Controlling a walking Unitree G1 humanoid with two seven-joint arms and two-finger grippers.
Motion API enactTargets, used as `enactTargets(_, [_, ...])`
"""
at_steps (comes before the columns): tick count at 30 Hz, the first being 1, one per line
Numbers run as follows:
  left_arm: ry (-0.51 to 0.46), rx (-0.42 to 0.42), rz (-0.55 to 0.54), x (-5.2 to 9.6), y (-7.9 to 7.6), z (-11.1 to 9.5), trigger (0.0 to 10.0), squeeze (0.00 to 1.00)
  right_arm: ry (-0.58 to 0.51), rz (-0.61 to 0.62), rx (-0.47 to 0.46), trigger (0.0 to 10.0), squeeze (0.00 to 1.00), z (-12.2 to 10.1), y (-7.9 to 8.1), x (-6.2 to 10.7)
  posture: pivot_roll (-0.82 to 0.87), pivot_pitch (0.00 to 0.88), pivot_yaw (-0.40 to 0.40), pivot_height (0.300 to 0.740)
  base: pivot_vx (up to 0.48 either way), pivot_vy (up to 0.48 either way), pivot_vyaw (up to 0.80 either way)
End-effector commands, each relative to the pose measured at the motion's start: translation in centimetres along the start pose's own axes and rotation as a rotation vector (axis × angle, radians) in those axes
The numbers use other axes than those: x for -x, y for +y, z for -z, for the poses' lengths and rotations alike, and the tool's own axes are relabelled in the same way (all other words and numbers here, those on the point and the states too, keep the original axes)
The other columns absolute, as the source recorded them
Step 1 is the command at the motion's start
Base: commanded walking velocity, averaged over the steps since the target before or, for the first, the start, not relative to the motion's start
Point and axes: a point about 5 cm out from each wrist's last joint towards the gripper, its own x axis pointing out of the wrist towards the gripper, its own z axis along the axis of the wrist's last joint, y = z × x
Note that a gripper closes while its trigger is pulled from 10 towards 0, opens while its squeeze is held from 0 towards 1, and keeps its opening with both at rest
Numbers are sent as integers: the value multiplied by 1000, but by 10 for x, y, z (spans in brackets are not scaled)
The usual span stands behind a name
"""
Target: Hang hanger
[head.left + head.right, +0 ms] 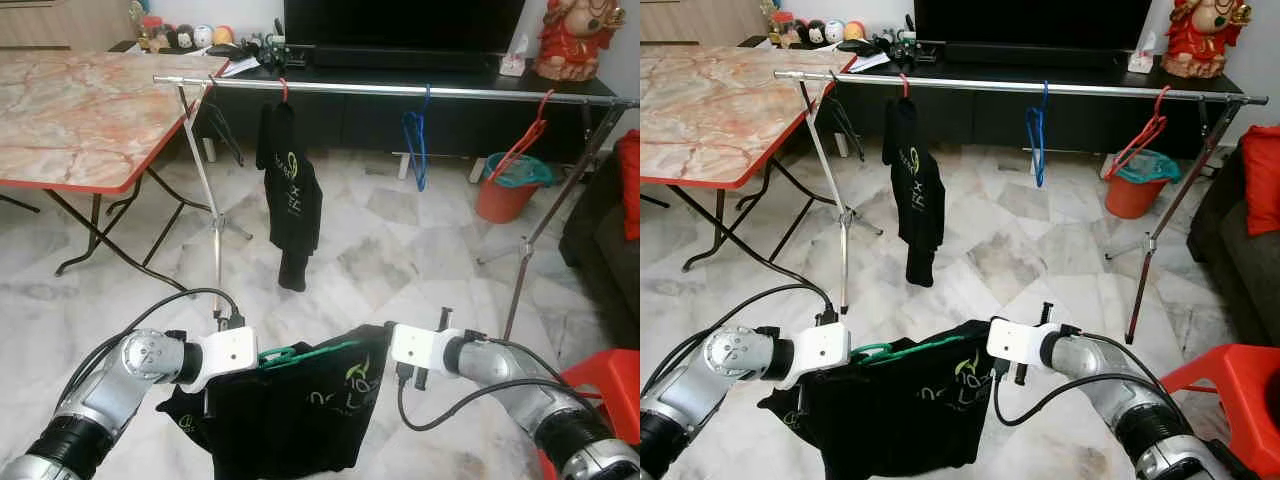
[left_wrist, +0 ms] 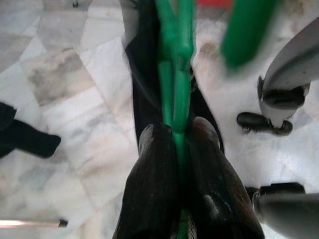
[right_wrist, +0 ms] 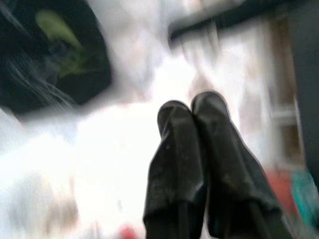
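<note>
Two grippers: low, before the silver metal clothes rail (image 1: 400, 90).
Left gripper (image 2: 175, 130): clenched on green plastic hanger (image 2: 174, 74) carrying black shirt (image 1: 290, 410).
Right gripper (image 3: 192, 112): fingers pressed together, holding nothing.

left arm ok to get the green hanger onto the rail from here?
Probably not yet. The left gripper holds the green hanger low, and the rail stands well ahead across open floor; nothing blocks the way.

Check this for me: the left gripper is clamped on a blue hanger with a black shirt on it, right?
Not quite. The hanger in the left gripper is green, not blue, as the left wrist view shows. The rest holds: a black shirt hangs on it.
</note>
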Motion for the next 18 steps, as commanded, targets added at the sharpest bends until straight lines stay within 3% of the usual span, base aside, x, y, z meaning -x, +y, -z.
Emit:
enactTargets(1, [67,18,-35,16,3,14,10000,0,144,71,-21,0,0,34,-18,16,-107,0,-11,740,0,0,0])
enactTargets(9, [129,6,39,13,-14,25,10000,0,223,122,-27,0,0,46,-24,19,-107,0,-8,740,0,0,0])
enactTargets(13, [88,28,-2,11,-10,20,10000,0,165,124,-107,0,0,35,-21,13,-106,0,-8,740,0,0,0])
enactTargets(16, [28,54,-88,8,0,14,10000,0,97,124,-236,0,0,25,-18,8,-105,0,-7,740,0,0,0])
enactTargets(17, [11,57,-122,7,3,12,10000,0,77,128,-256,3490,0,21,-18,7,-105,0,-7,740,0,0,0])
enactTargets(18, [-3,63,-162,6,7,10,10000,0,61,134,-271,8431,0,18,-19,6,-105,0,-7,740,0,0,0])
